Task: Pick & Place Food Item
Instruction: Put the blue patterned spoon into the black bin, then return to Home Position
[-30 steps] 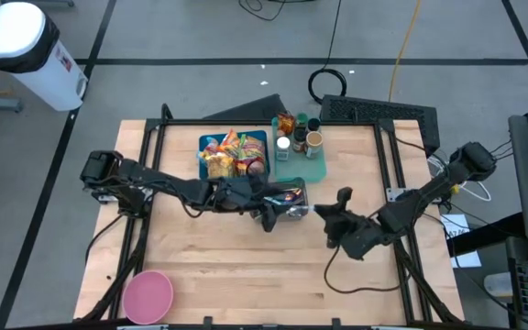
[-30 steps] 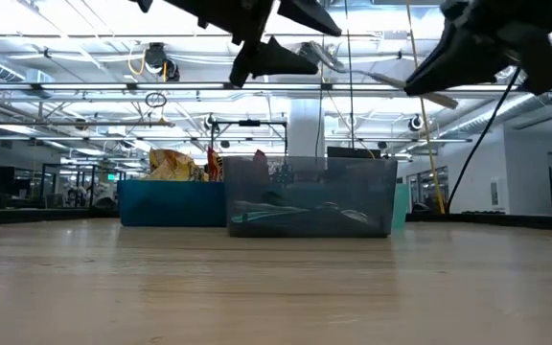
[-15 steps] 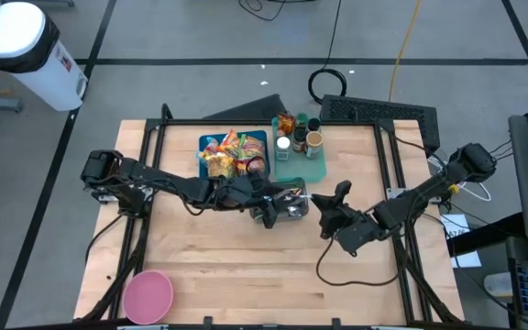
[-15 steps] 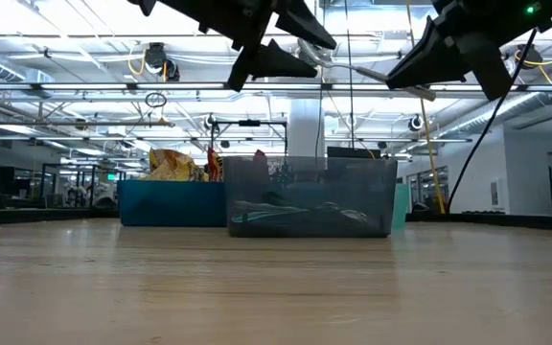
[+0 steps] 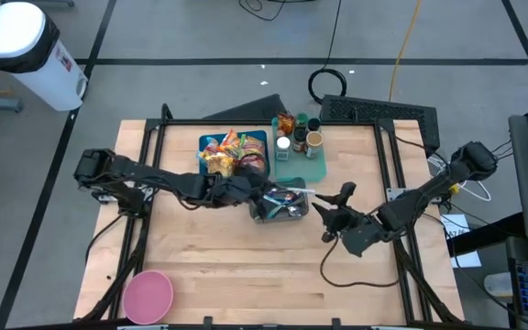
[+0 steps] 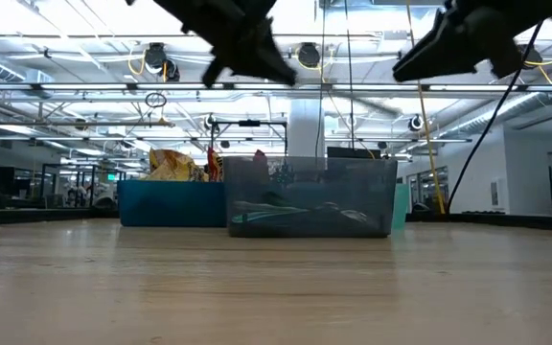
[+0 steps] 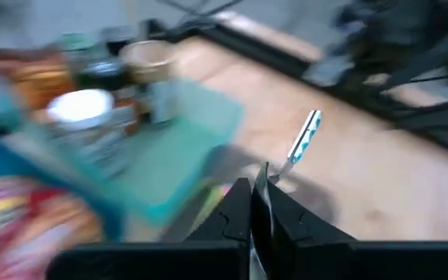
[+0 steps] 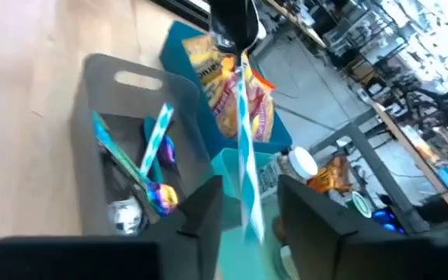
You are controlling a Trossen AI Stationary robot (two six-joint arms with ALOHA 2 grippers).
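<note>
A metal utensil with a teal and white patterned handle hangs in the air over the grey bin (image 5: pixel 287 214), between my two grippers. My left gripper (image 7: pixel 259 177) reaches in from the table's left and is shut on the utensil's end. My right gripper (image 8: pixel 249 204) comes from the table's right and stands open. Its fingers sit on either side of the utensil's other end (image 8: pixel 249 187) without touching it. Several pieces of cutlery lie in the grey bin (image 8: pixel 92 74). My left gripper pinches the utensil's near end (image 7: pixel 277 171) between its two fingertips. The fingers come from the table's left, slanting a little downward. The utensil juts out beyond them toward my right gripper, lifted clear above the grey bin.
A blue bin (image 5: pixel 205 139) full of snack bags stands behind the grey bin. Beside it, a teal tray (image 5: pixel 302 170) carries bottles and jars. A pink bowl (image 5: pixel 147 295) sits at the near left corner. Bare wood lies in front of the bins.
My left gripper has shut on the utensil's end and tipped a little. My right gripper, which held the utensil a second ago, has rolled and opened its fingers off it. The utensil stays in the air over the grey bin.
</note>
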